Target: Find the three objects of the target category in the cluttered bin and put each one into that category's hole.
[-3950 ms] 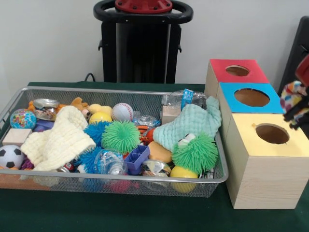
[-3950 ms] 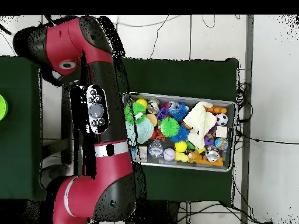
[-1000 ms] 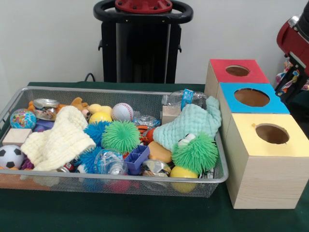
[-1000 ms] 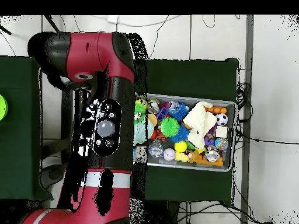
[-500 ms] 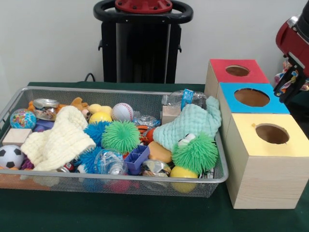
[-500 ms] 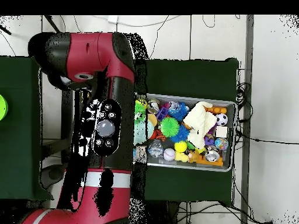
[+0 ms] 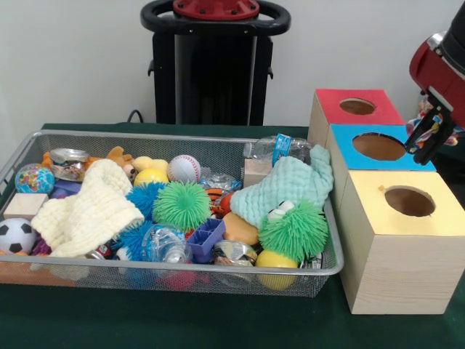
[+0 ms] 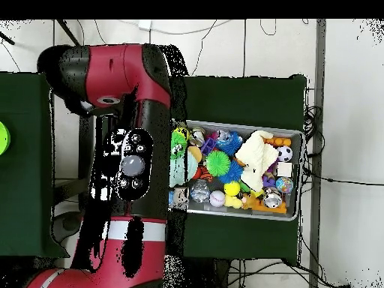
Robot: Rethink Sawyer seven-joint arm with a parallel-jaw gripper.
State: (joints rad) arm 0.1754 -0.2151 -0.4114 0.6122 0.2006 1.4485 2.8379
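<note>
The silver wire-mesh bin (image 7: 182,270) is full of toys, cloths, balls and spiky green and blue balls; it also shows in the overhead view (image 8: 294,174). The yellow-topped wooden box (image 7: 399,254) stands nearest on the right, its round hole (image 7: 410,201) open and empty. My gripper (image 7: 425,142) hangs at the right edge, above the right rim of the blue-topped box and behind the yellow one. It is shut on a small multi-coloured toy (image 7: 438,125). In the overhead view my arm (image 8: 135,161) hides the gripper and the boxes.
A blue-topped box (image 7: 345,138) and a red-topped box (image 7: 330,109) stand in a row behind the yellow one. The robot's black pedestal (image 7: 214,73) stands behind the bin. A mint cloth (image 7: 287,185) and a cream cloth (image 7: 91,207) lie over other toys.
The gripper with the toy has shifted a little up and left toward the boxes. Nothing in the bin has moved.
</note>
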